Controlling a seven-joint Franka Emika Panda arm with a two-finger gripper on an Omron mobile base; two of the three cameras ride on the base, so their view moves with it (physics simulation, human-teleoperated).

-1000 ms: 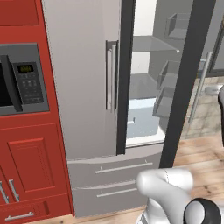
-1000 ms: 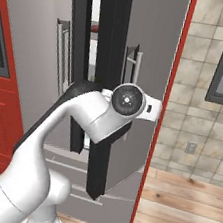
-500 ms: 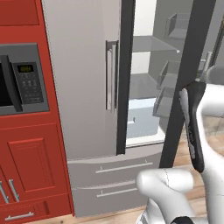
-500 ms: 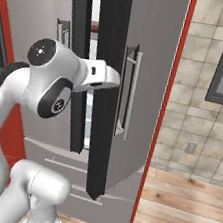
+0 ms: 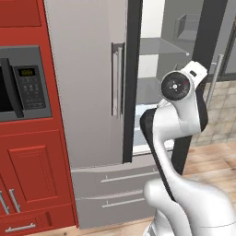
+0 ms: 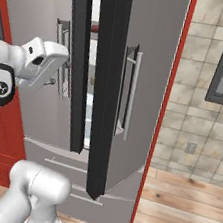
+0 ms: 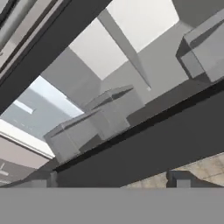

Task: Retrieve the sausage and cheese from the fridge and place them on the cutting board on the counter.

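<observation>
You're looking at flat, even rendered light with no glare. The fridge [image 5: 87,83] interior glows brighter than its grey doors, shadows are soft and faint, and the hand view looks coarse and slightly blurry.

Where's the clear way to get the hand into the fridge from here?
The free passage is the tall gap in the fridge, between the shut left door's dark edge and the swung-out right door. The upper shelf has a red item on it. It is crowded along the right door, where grey door bins jut out just ahead of the open gripper.
</observation>
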